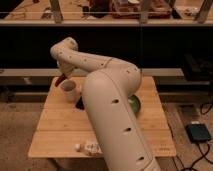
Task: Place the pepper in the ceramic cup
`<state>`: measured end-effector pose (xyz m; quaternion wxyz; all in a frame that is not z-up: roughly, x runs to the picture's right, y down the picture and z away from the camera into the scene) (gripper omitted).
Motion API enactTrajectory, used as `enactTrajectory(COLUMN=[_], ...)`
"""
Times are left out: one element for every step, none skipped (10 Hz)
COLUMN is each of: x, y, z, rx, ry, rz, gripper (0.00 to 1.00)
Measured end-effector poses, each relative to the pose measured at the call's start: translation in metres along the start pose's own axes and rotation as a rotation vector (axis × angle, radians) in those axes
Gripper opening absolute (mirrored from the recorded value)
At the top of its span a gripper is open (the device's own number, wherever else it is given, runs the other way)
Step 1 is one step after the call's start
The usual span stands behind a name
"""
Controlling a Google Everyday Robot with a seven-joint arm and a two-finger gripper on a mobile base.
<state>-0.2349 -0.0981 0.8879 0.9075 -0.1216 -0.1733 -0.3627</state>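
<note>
1. The arm (107, 95) reaches from the near right across the wooden table (60, 125) toward its far left corner.
2. The gripper (64, 77) hangs at the far left, just above and behind the ceramic cup (70, 91). A dark-red sliver shows at its tip; this appears to be the pepper (60, 81), just left of the cup's rim and not yet inside.
3. Finger state: the fingers are opening, though the wrist hides most of them.
4. The cup stands upright on the far left of the table. A dark flat object (80, 103) lies just beside it on the near right. The green bowl (134, 104) is mostly hidden behind the arm, to the right.
5. A white-capped tube (89, 147) lies near the front edge, well apart from the cup.
6. Judgement for the step: the release has begun, so check that the pepper ends up in the cup. Releasing too early risks the pepper landing on the table or tipping the light cup.
</note>
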Motion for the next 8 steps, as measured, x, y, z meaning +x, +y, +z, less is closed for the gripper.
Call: enactTrajectory(x=[0.002,0.001,0.005,0.007,0.007,0.001,0.002,0.006], y=[0.002,0.003,0.009,0.013,0.016,0.018,0.029,0.040], z=[-0.001,-0.001,0.000,0.002,0.002,-0.001,-0.003,-0.007], rx=[0.002,0.006,0.010,0.012,0.015,0.021,0.025,0.029], ry=[0.004,0.007,0.006,0.007,0.015,0.014,0.023,0.030], rz=[-0.003,0.004,0.017,0.024,0.031,0.036,0.049,0.064], gripper=[0.61,0.61,0.61,0.61,0.61,0.64,0.75,0.81])
